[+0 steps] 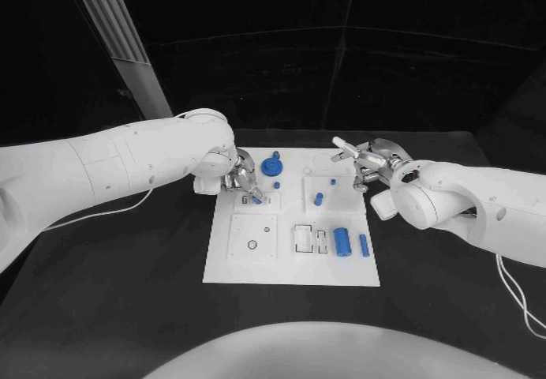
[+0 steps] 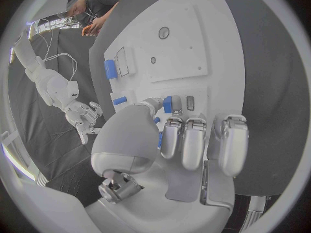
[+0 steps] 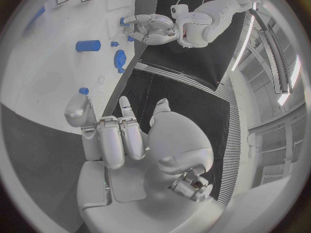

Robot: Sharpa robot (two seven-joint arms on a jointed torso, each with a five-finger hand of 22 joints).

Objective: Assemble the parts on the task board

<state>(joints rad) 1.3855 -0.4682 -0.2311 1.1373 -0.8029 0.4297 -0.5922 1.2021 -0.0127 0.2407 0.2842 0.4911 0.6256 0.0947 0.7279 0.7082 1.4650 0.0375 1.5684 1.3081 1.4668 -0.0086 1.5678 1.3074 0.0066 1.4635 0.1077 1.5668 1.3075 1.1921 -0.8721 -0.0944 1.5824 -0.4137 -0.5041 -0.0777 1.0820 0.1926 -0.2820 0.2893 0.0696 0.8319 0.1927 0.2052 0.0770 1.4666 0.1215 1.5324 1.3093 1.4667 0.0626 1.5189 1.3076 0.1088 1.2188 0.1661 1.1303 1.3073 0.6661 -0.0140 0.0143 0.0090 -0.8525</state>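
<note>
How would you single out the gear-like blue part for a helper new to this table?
Start at the white task board in the middle of the black table. Look along its far edge, just beside the left hand. The blue gear is round and wide, with a knob on top, while the other blue parts are cylinders, small pegs or blocks.

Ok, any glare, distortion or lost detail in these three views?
Head view: evenly lit, the task board bright against the black table, surroundings lost in darkness. Left wrist view: fisheye bends the board's edges. Right wrist view: bright ceiling strips glare at the rim; the right robot hand stays readable.
</note>
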